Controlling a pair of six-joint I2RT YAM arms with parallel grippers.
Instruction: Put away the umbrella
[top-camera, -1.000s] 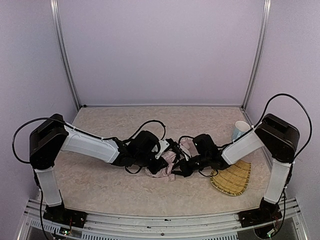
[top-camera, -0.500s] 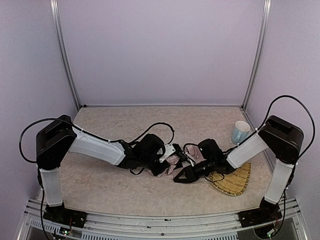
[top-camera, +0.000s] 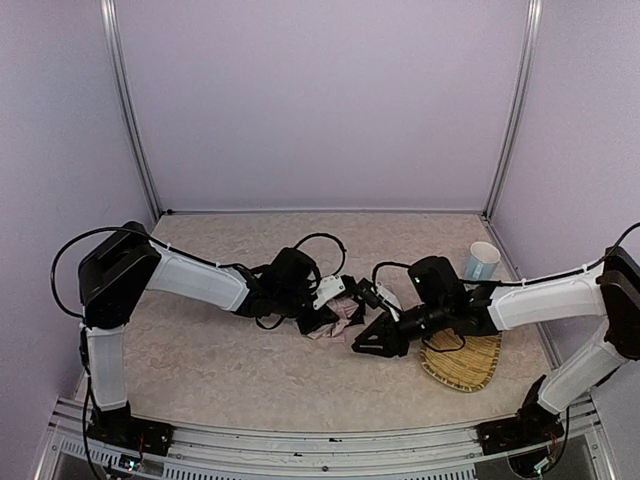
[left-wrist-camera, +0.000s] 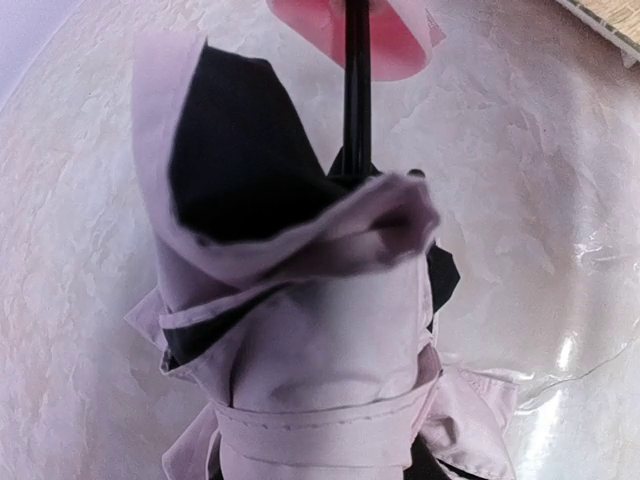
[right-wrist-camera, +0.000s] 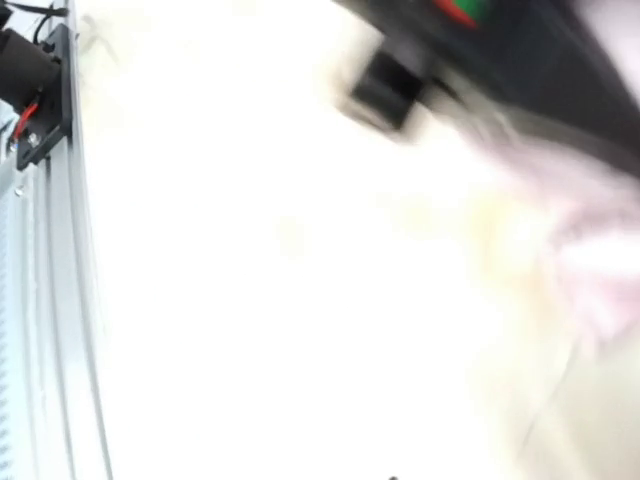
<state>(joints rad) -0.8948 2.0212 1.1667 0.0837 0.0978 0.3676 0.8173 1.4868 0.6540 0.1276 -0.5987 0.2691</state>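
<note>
top view: my left tool (top-camera: 318, 308) sits at the bunched canopy of the umbrella (top-camera: 340, 320), mid-table (top-camera: 200, 360), seemingly clamped on it, though fabric hides the fingers. my right tool (top-camera: 368, 343) has lifted off the bundle within the last second and now moves above the table just beside the woven tray (top-camera: 465, 360); whether it is apart or together i cannot tell. left wrist view: the shaft (left-wrist-camera: 356, 90) runs out to the handle (left-wrist-camera: 395, 30). judgement: the right arm is repositioning, and the umbrella is not yet put away.
</note>
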